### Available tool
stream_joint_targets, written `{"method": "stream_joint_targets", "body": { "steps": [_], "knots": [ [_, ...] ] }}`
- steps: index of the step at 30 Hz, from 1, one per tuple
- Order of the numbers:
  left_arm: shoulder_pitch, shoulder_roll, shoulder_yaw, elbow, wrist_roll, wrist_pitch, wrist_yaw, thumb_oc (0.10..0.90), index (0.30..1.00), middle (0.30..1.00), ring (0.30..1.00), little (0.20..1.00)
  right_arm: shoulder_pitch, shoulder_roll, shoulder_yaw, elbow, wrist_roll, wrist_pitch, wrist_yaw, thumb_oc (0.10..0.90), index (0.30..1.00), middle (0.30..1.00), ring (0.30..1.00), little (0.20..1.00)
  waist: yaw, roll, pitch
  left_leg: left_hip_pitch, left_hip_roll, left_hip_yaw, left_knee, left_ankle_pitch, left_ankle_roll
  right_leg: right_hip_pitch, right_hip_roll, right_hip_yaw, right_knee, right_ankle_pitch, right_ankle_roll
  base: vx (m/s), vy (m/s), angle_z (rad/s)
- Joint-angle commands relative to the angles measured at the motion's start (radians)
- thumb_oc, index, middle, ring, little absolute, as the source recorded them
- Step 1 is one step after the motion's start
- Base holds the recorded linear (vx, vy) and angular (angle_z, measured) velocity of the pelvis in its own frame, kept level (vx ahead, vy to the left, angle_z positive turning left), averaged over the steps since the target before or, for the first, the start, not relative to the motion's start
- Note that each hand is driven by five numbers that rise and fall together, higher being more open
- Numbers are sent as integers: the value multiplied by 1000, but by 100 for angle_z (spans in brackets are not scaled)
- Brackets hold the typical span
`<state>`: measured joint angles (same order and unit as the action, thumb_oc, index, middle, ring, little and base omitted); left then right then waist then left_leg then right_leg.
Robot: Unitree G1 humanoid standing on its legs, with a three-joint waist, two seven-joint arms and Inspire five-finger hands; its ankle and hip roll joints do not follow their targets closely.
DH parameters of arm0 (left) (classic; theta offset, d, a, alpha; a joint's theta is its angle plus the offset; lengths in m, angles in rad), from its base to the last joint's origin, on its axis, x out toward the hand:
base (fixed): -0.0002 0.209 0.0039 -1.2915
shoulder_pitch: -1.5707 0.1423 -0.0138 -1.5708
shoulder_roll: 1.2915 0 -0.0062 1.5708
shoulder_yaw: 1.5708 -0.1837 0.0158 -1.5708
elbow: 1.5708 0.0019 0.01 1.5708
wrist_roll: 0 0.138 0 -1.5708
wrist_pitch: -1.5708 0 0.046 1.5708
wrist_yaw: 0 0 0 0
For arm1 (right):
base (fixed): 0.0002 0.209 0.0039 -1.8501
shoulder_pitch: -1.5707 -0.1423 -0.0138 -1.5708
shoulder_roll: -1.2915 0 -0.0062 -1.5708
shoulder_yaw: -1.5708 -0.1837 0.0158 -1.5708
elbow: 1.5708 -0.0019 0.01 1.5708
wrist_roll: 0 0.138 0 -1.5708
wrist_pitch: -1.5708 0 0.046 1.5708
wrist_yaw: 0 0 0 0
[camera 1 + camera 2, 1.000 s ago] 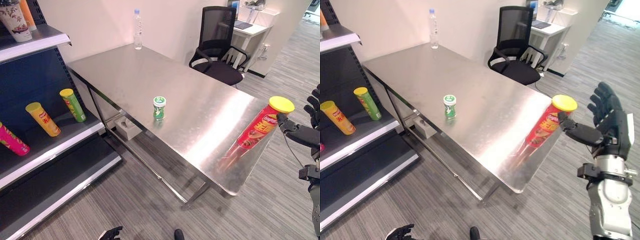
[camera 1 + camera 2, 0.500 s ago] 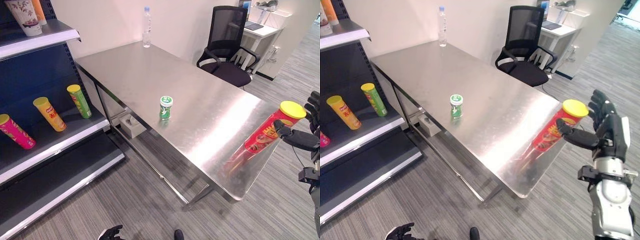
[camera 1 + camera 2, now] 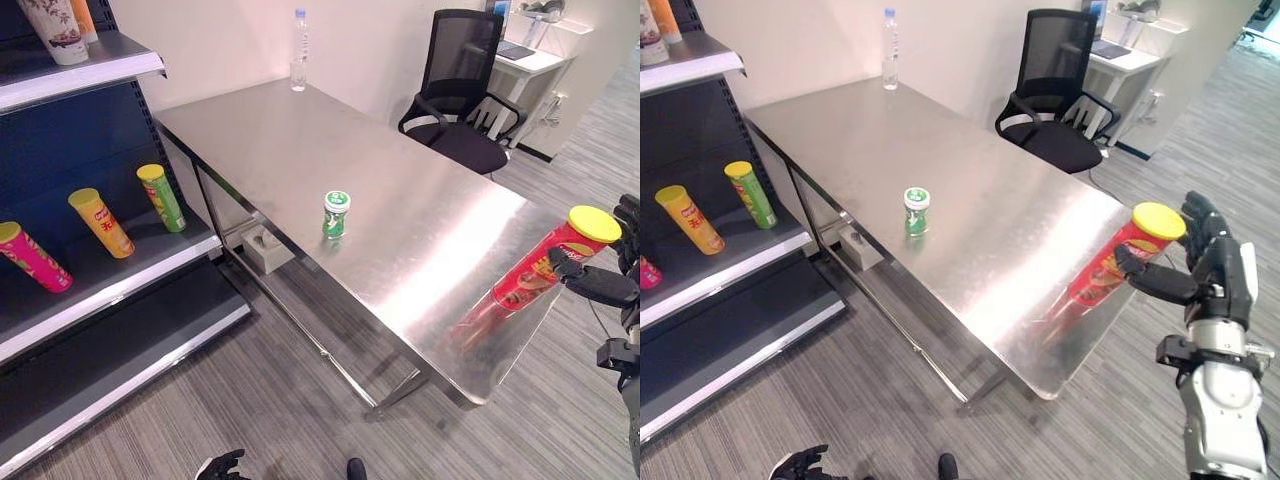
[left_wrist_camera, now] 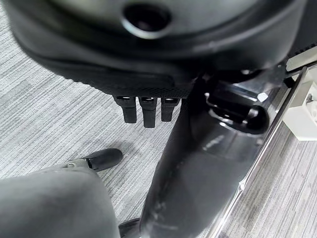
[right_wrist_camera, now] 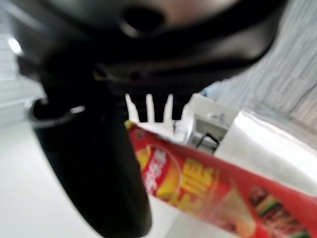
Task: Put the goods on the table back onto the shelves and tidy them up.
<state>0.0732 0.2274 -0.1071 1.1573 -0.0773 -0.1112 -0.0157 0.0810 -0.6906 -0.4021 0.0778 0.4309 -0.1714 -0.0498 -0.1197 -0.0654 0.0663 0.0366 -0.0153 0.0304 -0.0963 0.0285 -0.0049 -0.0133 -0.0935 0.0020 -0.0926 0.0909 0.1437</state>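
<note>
A tall red chips can (image 3: 1123, 263) with a yellow lid stands at the right end of the steel table (image 3: 280, 150). My right hand (image 3: 1213, 268) is beside it, with the thumb (image 3: 1150, 281) against the can's front and the fingers (image 3: 1202, 220) fairly straight, close behind the lid. In the right wrist view the red can (image 5: 208, 186) lies across the palm beside the thumb (image 5: 94, 163). A small green can (image 3: 336, 214) stands mid-table and a water bottle (image 3: 299, 50) at the far corner. My left hand (image 3: 222, 466) hangs low near the floor, fingers relaxed.
The dark shelf (image 3: 120, 285) on the left holds a yellow can (image 3: 100, 222), a green can (image 3: 161, 197) and a pink can (image 3: 33, 256), all upright; a cup (image 3: 55, 25) stands on the upper shelf. A black office chair (image 3: 460, 90) is behind the table, a tissue box (image 3: 262, 248) below it.
The camera has shifted. My right hand has come down, bringing its still-spread fingers right behind the red can's lid; the thumb stays on the can.
</note>
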Motion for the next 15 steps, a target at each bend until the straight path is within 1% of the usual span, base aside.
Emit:
{"method": "stream_joint_targets", "body": {
  "steps": [1, 11, 15],
  "knots": [
    [-39, 43, -19, -18, -12, -29, -7, 800, 900, 900, 900, 900, -140, -106, -56, 25, 79, -89, -14, 800, 900, 900, 900, 900, 55, -27, -33, 61, 48, 59, 12, -122, -60, -6, -27, 11, 12, -36, 85, 16, -5, 4],
    [-34, 47, -20, -16, -12, -25, -8, 800, 900, 900, 900, 900, -153, -116, -44, 71, 99, -82, -9, 800, 900, 900, 900, 900, 64, -30, -35, 61, 49, 57, 12, -121, -62, -1, -29, 3, 11, -37, 85, 5, 0, 5],
    [-37, 48, -21, -14, -14, -24, -9, 800, 900, 900, 900, 900, -153, -179, -41, 126, 61, -57, -8, 800, 900, 900, 900, 900, 63, -38, -34, 58, 50, 56, 12, -120, -65, -2, -30, -2, 13, -37, 87, 0, 0, 0]
  ]
}}
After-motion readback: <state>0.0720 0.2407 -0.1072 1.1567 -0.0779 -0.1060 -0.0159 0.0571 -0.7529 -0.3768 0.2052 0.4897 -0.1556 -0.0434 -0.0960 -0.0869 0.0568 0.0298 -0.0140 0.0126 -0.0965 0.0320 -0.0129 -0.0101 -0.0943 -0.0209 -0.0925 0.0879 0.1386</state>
